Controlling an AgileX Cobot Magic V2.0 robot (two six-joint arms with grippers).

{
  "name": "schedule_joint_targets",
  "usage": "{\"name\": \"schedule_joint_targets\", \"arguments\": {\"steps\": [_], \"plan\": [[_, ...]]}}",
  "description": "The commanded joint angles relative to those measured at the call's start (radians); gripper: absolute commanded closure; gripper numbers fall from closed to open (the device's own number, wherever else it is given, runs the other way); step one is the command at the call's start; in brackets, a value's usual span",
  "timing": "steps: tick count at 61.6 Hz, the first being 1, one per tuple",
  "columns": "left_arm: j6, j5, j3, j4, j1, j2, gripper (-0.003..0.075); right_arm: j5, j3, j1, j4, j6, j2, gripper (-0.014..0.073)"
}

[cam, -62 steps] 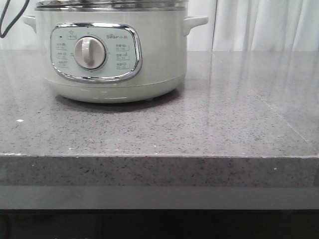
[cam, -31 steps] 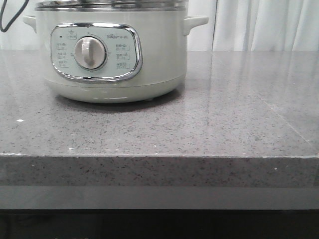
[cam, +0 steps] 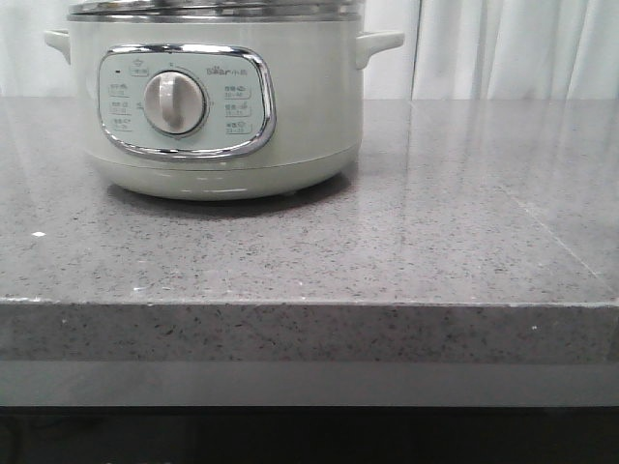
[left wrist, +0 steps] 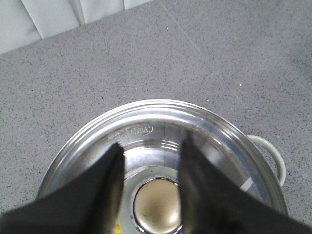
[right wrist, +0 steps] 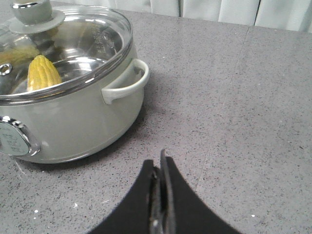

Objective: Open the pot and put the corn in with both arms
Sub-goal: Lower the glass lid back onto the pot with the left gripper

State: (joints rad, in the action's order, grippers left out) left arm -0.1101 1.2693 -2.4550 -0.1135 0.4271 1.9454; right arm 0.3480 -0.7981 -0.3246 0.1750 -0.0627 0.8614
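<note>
The pot (cam: 213, 106), marked "Bear", holds the corn (right wrist: 43, 72); left gripper (left wrist: 150, 161) spread, right gripper (right wrist: 161, 195) clenched empty.

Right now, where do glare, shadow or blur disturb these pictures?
Front view: window glare streaks the countertop; a dark shadow lies under the pot. Left wrist view: the fingers are blurred over the lid knob. Right wrist view: reflections on the glass lid partly veil the corn.

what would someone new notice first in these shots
The big pale grey-green electric pot fills the far left of the grey speckled counter, its white dial facing the camera. Through its glass lid, which is on, a yellow corn cob lies inside. The left gripper hangs open above the lid's metal knob, while the right gripper is shut, off to the pot's side.
</note>
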Motion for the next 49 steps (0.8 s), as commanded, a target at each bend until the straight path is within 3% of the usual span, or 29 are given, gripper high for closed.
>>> {"name": "schedule_joint_targets", "arguments": {"steps": [1,7,30,49], "plan": [[0.005,-0.014,-0.031,-0.010,0.006,-0.052,0.0629,-0.083,-0.027,0.008,-0.007,-0.006,-0.011,0.0714],[0.005,-0.012,-0.031,-0.010,0.006,-0.052,0.0741,-0.083,-0.027,0.008,-0.007,-0.006,-0.011,0.0714],[0.010,-0.012,-0.029,0.007,-0.005,-0.079,0.0741,-0.099,-0.025,0.014,-0.009,-0.006,-0.026,0.0714],[0.014,-0.013,0.077,0.015,-0.099,-0.231,0.0741,-0.109,0.055,0.112,-0.009,-0.006,-0.133,0.0714]]}}
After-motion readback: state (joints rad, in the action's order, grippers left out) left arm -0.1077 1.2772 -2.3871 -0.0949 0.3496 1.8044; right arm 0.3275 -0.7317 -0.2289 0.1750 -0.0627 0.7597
